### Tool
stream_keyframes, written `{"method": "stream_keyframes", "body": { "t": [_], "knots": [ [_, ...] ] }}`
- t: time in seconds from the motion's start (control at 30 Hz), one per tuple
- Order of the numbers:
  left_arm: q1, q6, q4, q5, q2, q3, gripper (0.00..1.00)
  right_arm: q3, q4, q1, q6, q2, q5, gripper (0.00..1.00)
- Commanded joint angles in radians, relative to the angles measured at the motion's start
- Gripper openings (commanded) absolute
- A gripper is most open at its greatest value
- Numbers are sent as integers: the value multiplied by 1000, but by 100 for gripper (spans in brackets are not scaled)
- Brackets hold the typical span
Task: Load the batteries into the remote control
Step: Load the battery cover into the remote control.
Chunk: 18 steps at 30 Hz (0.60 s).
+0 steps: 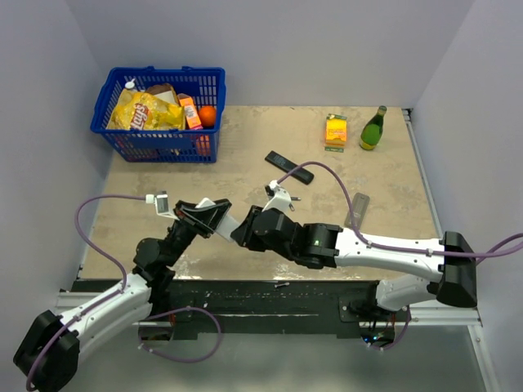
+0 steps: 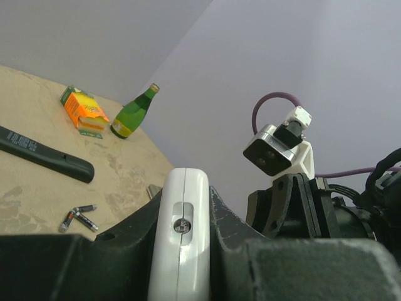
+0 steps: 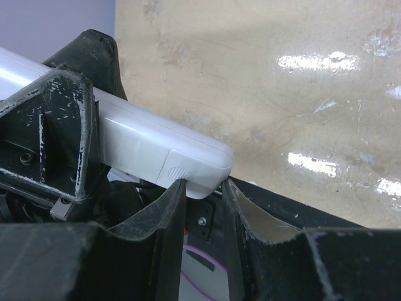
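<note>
We judge the step in hand to be opening the battery bay of the white remote (image 2: 182, 244), which is held in the air between the two arms, above the near part of the desk (image 1: 245, 131). To do it well, we would use the left side purely as a steady clamp. The right side should work only the cover end, pushing along the remote's length rather than prying, so the body does not twist out of the grip. The small latch mark (image 3: 178, 171) near that end looks like the place to press.

On the left, the left end effector (image 1: 204, 215) is clamped on the white remote, with a finger against each long side. On the right, the right end effector (image 3: 203, 189) has its fingers a narrow gap apart, and the tips touch the remote's end just below the latch mark. The view there is tight, so we cannot tell whether they pinch the remote or only rest against it.

The batteries (image 2: 78, 217) lie loose on the desk in a small cluster near the black remote (image 2: 44, 153), well apart from the white remote. None is loaded yet.
</note>
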Motion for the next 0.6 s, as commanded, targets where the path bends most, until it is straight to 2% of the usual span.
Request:
{"method": "stream_keyframes", "body": {
  "t": [0.0,0.07,0.13,0.17,0.2,0.27,0.47,0.57],
  "knots": [
    [-74,-27,-20,189,10,22,0,26,358,-24,-20,-31,90,32],
    [-74,-5,-82,157,-16,48,0,11,321,-24,-9,-41,78,33],
    [-73,21,-207,59,-46,84,0,8,281,-24,-18,-60,65,36],
    [-73,28,-268,15,-72,105,0,6,208,-26,-26,-66,61,38],
    [-73,36,-396,-75,-80,130,0,5,185,-27,-57,-87,55,43],
    [-64,56,-490,-136,-79,200,0,3,107,-29,-105,-106,38,47],
    [-48,65,-635,-121,-5,320,0,-28,80,-27,-435,-215,-25,82],
    [-50,62,-670,-99,19,355,0,-29,103,-27,-706,-242,-105,92]
  ]
}}
